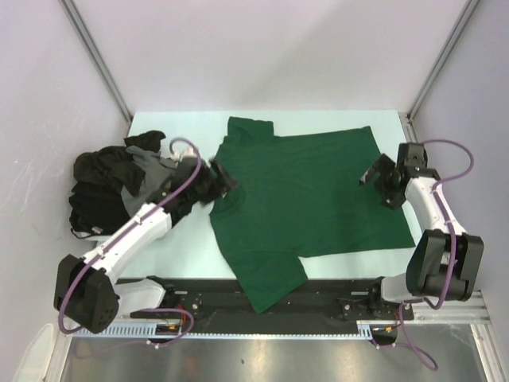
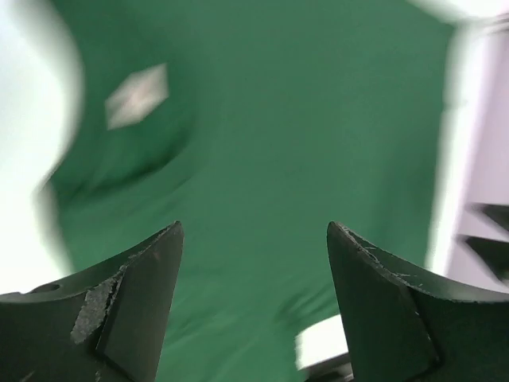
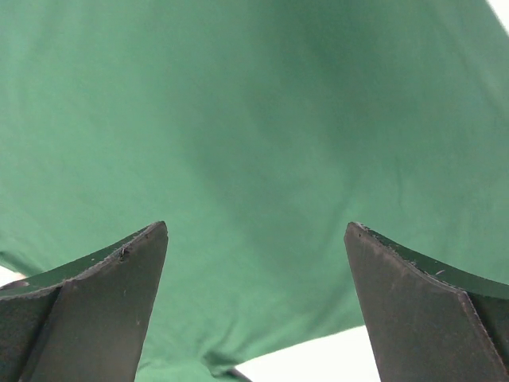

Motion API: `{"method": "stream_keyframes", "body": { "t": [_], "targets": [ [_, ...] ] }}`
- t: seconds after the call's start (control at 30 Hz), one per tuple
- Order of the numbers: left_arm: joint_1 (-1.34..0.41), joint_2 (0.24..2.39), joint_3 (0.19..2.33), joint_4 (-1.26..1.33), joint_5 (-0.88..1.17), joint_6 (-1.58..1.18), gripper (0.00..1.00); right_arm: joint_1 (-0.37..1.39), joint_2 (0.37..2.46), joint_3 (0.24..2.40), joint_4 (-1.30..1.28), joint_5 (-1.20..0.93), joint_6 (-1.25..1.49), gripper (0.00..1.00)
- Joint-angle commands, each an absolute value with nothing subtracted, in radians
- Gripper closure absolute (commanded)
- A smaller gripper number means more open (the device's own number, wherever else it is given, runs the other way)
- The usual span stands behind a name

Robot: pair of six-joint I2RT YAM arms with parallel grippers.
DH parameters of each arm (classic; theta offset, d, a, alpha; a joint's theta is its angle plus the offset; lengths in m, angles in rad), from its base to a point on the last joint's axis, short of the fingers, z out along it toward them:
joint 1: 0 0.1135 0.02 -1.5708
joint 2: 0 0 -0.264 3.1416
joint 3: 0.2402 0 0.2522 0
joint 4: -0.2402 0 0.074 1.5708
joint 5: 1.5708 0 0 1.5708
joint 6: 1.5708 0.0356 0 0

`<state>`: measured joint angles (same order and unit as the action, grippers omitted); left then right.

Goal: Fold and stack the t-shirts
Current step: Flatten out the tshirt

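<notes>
The green t-shirt [image 1: 310, 191] lies spread flat on the table [image 1: 191, 255], between the two pincers. The left pincer [image 2: 253, 231] is open, with nothing between its fingers. The neck opening with the white neck label [image 2: 137, 95] is just ahead of it, a little to its left. The right pincer [image 3: 254, 227] is also wide open and empty. Ahead of it there is only smooth green cloth, and the edge of the cloth runs just under its fingers. On the outer side of the left pincer sits a crumpled heap of black and grey t-shirts [image 1: 107, 187].

I judge the cloth to be light and soft, with no stiffness at all. It will hang down wherever it is not supported, and a grip at one point only will make it bunch. It is not fragile and not slippery, but it is thin, so the fingers must press down to the table to pinch it. Good places seem to be the shoulder seam beside the collar for the left pincer and the hem corner for the right one. One sleeve [image 1: 266, 282] reaches past the table's near edge and may drag.
</notes>
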<state>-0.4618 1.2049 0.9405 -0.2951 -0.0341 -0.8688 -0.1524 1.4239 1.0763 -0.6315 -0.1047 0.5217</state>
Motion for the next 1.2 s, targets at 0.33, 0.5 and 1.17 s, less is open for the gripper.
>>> {"method": "stream_keyframes", "body": {
  "t": [0.33, 0.5, 1.17],
  "targets": [
    [-0.526, 1.19, 0.657, -0.338, -0.166, -1.108, 0.34, -0.163, 1.382, 0.93, -0.598, -0.046, 0.609, 0.0],
    [-0.538, 1.304, 0.664, -0.293, -0.192, -1.1, 0.37, -0.178, 1.413, 0.923, -0.581, -0.051, 0.615, 0.0],
    [-0.439, 1.474, 0.735, -0.468, -0.38, -1.068, 0.4, -0.213, 1.424, 0.913, -0.554, -0.054, 0.638, 0.0]
  ]
}}
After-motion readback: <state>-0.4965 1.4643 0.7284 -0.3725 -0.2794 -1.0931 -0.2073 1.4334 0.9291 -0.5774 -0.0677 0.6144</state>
